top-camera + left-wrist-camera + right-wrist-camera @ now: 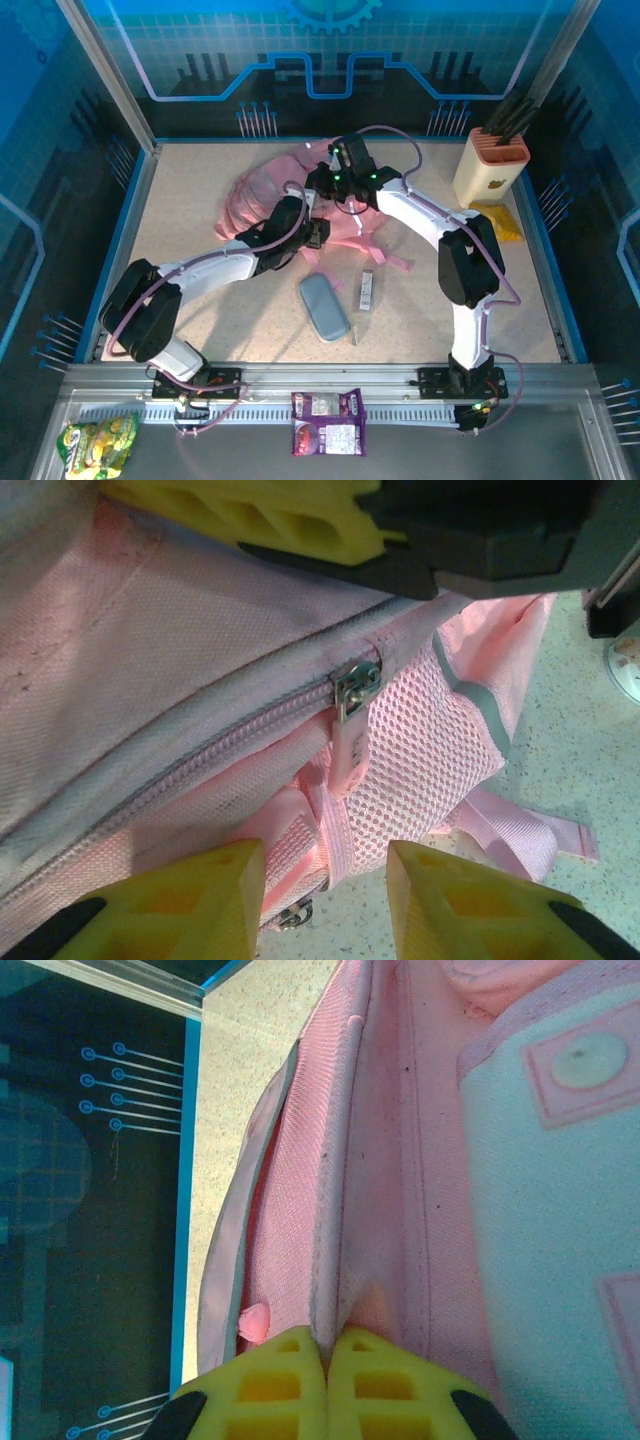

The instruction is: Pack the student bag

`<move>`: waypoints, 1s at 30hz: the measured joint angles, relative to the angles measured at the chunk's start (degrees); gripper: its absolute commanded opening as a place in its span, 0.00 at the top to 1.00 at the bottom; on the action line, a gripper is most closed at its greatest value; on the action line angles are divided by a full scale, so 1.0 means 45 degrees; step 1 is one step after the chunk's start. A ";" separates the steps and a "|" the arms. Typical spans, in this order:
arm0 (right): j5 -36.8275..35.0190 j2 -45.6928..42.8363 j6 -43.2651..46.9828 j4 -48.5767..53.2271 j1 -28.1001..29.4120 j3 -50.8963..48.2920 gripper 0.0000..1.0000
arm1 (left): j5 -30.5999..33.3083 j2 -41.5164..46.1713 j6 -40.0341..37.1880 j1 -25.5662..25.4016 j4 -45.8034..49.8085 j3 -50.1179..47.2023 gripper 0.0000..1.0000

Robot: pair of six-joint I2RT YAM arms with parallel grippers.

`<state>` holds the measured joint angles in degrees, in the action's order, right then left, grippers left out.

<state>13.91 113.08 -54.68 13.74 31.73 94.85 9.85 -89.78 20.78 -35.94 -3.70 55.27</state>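
Observation:
The student bag (258,195) lies on its side at the back middle of the table, pink with straps trailing toward the front. In the right wrist view my right gripper (327,1346) is shut on a fold of the student bag (400,1160) along a seam by its opening. My left gripper (325,900) is open, its yellow fingertips (200,890) straddling the lower edge of the mesh pocket (420,750). A metal zip slider with a pink pull (355,692) sits just beyond them. In the top view both grippers meet at the bag's right side: left gripper (316,232), right gripper (345,196).
A grey pencil case (324,306) and a small flat stick-like item (367,290) lie in front of the bag. A cream holder with dark tools (490,165) and a yellow packet (500,221) stand at the right. Snack packets (327,408) (97,440) lie on the front ledge.

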 measured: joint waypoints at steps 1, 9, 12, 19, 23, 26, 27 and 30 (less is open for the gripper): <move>-0.0034 0.0000 -0.0005 -0.0073 -0.0019 -0.0029 1.00 | 0.0029 -0.0126 0.0005 -0.0024 0.0029 0.0092 0.67; -0.0107 -0.0010 -0.0005 -0.0646 -0.0063 -0.0321 1.00 | 0.0325 -0.0529 0.0325 -0.0199 0.0034 0.0287 0.70; -0.0097 -0.0112 -0.0015 -0.0719 -0.0063 -0.0495 1.00 | 0.0486 -0.0340 0.0811 -0.0311 0.0112 0.0185 0.70; -0.0068 -0.0432 -0.0491 -0.0719 -0.0024 -0.0913 1.00 | 0.0549 0.1608 0.2832 -0.0233 0.0330 -0.0413 0.61; -0.0087 -0.0500 -0.0806 -0.0617 -0.0024 -0.0913 1.00 | 0.0039 0.1948 0.3764 -0.0398 0.0525 -0.0413 0.58; -0.0083 -0.0529 -0.1005 -0.0481 -0.0024 -0.0913 1.00 | -0.0083 0.1851 0.4167 -0.0695 0.0865 -0.0413 0.57; -0.0083 -0.0534 -0.1064 -0.0476 -0.0024 -0.0913 1.00 | -0.0121 0.1753 0.4265 -0.0816 0.0860 -0.0413 0.57; -0.0068 -0.0559 -0.1248 -0.0452 -0.0029 -0.0913 1.00 | -0.0141 0.1180 0.4357 -0.1088 0.0860 -0.0277 0.56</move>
<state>13.61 110.56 -60.29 11.70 31.59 90.74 9.21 -84.47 40.38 -40.84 0.16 54.02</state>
